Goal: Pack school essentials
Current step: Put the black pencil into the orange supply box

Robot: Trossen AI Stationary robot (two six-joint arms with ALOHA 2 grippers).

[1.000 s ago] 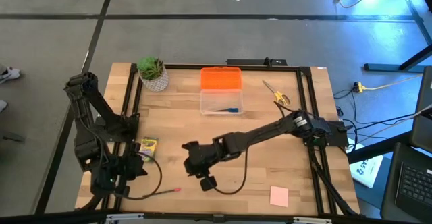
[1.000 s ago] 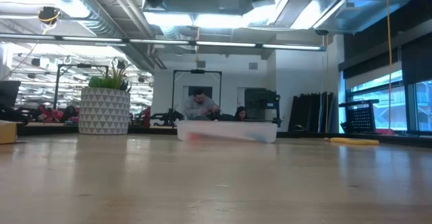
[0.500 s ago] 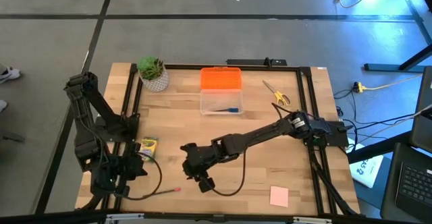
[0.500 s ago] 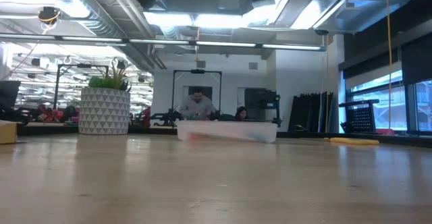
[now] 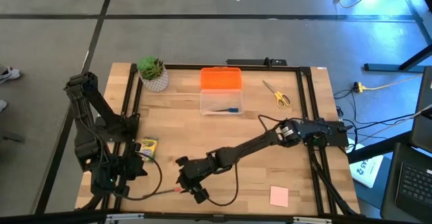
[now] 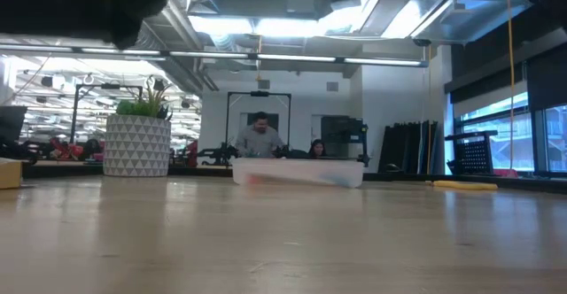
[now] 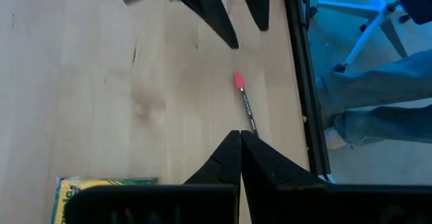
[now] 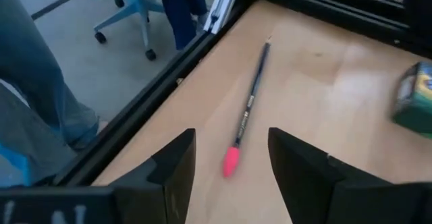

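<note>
The red-tipped pencil [image 5: 162,192] lies flat near the table's near edge, its red tip [image 8: 231,160] pointing right. My right gripper [image 8: 229,137] is open over that tip, one finger on either side, touching nothing; in the high view it [image 5: 183,183] reaches far toward the near-left. My left gripper [image 7: 239,137] is shut and waits at the near-left corner, pointing at the pencil [image 7: 244,101]. The green-yellow crayon box [image 5: 146,147] lies flat beside it. The yellow-handled scissors [image 5: 278,94] and pink note pad [image 5: 279,196] lie on the right half. A blue piece [image 5: 231,108] is inside the clear case.
The clear case with orange lid [image 5: 221,89] stands at the far middle, the potted plant [image 5: 153,72] at the far-left. A black frame rail [image 8: 169,89] runs along the near edge beside the pencil. A person's legs and a chair show beyond that edge.
My right gripper has travelled toward the table's near-left, from the middle of the near half to just over the pencil's red tip. The pencil and the other things have stayed where they were.
</note>
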